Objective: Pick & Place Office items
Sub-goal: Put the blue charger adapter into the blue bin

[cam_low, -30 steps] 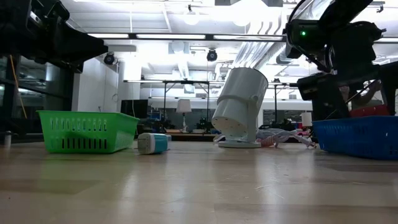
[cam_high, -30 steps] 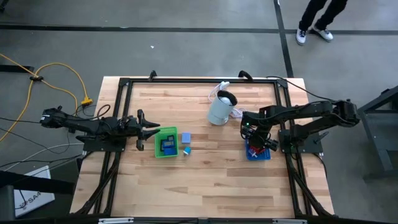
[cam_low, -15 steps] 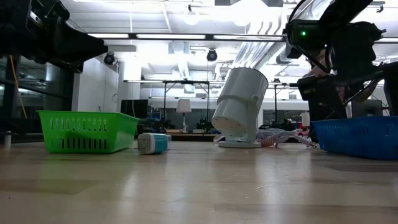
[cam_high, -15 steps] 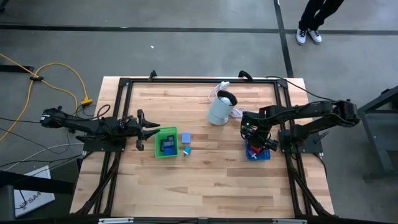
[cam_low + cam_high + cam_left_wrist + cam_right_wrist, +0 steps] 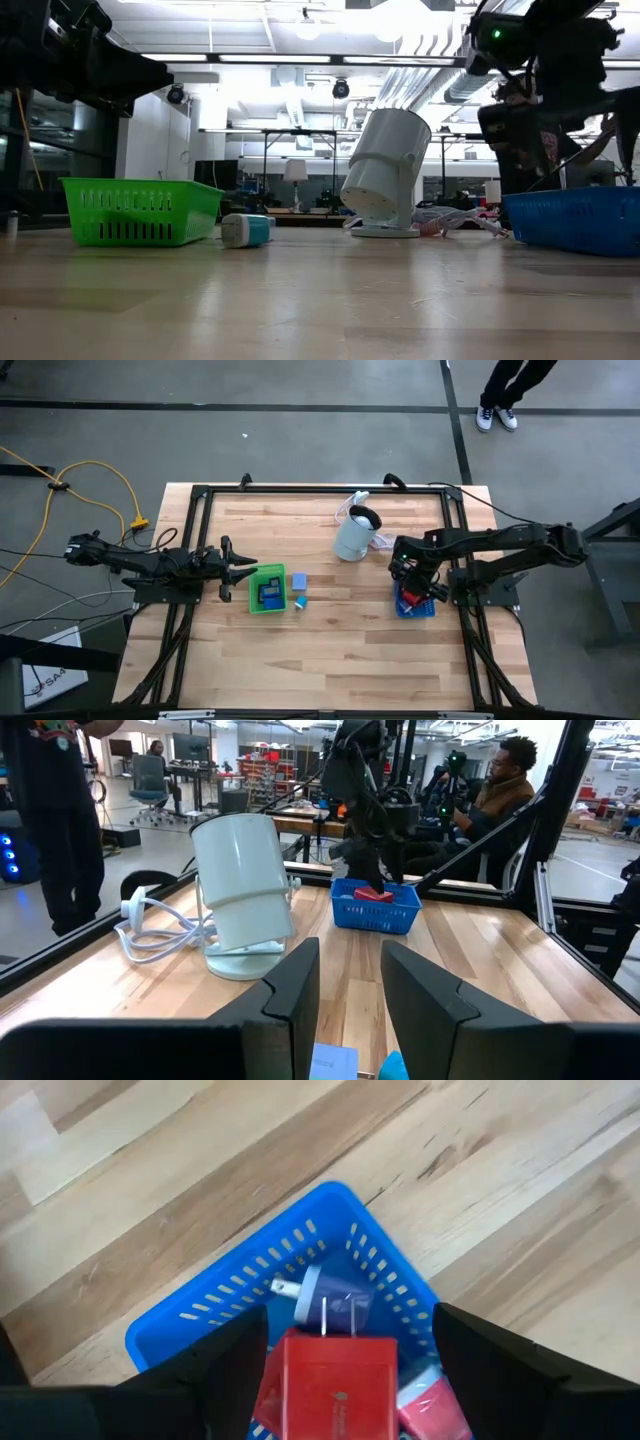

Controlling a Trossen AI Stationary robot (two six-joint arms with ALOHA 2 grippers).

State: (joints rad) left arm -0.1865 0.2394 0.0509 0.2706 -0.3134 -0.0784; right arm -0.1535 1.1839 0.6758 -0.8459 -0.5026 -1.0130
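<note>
Office items lie in two trays and on the table. The blue tray (image 5: 230,1330) holds a red block (image 5: 335,1380), a purple plug (image 5: 335,1298) and a pink piece (image 5: 430,1405). My right gripper (image 5: 350,1320) hangs open just above them, slanting down, one finger on either side of the red block without touching it. The green tray (image 5: 266,590) holds a blue piece (image 5: 269,595). A blue piece (image 5: 298,581) and a teal one (image 5: 300,601) rest on the wood beside it. My left gripper (image 5: 350,990) waits level at the table's left, slightly open and empty.
A pale cylindrical appliance (image 5: 356,535) stands tilted on its base at the far middle, its white cord (image 5: 160,930) coiled beside it. A black frame (image 5: 200,495) runs round the table. A person sits beyond the table (image 5: 505,790); another's feet (image 5: 498,415) show on the floor.
My right gripper has let go of the red block: it showed above the blue tray's rim under the fingers a second ago and now lies in the tray. The gripper stays over the tray.
</note>
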